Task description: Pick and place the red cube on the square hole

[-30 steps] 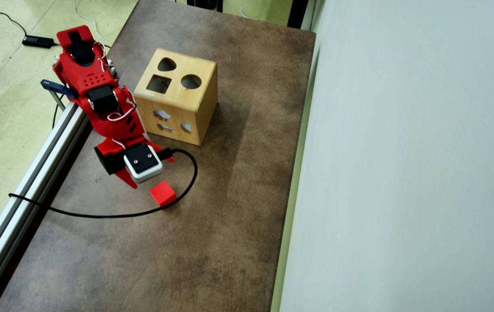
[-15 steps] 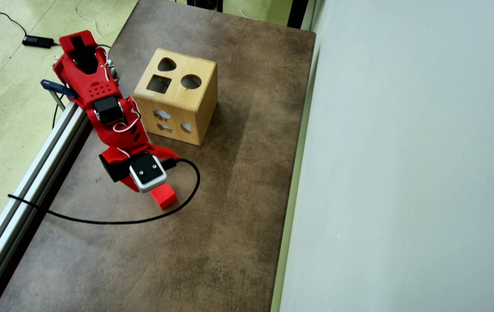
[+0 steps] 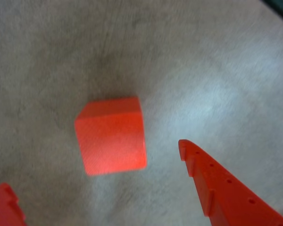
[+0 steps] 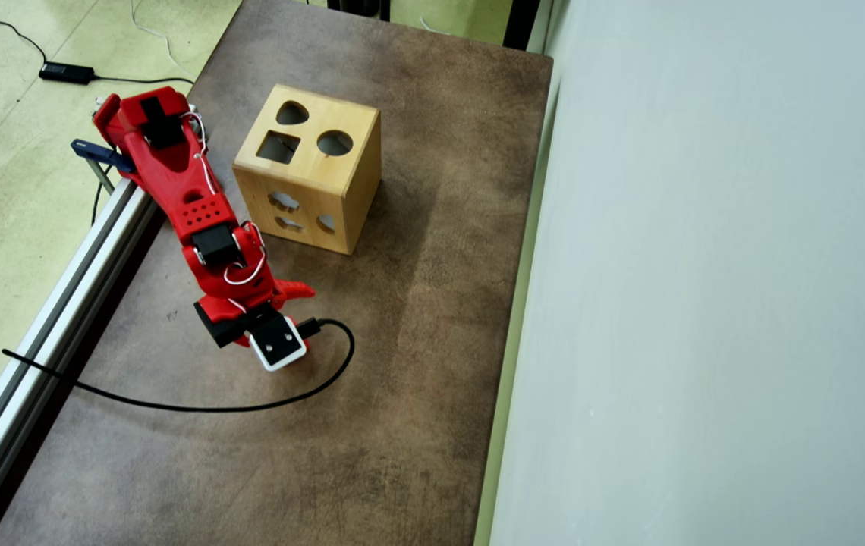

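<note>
Two spread, empty red jaws flank the small matte red cube at frame centre; closing comes next

Small red matte cube seen on brown table in wrist view, between spread tips of red two-finger gripper, touching neither. In overhead view, pale wooden box set far of arm; square hole in top face, left of round hole.
</note>
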Controlling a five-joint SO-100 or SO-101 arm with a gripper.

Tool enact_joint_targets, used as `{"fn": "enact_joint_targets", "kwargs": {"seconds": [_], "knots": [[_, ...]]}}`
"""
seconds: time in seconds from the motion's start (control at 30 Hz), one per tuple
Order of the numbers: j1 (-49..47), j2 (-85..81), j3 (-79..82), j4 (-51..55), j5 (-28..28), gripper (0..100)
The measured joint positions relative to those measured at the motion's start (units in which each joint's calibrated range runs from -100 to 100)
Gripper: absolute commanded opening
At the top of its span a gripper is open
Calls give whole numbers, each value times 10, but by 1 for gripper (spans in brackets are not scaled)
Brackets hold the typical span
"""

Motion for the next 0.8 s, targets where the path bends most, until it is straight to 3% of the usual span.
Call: {"fn": "enact_joint_targets", "kwargs": {"seconds": [0.8], "knots": [[-23, 42, 0, -21, 0, 50]]}}
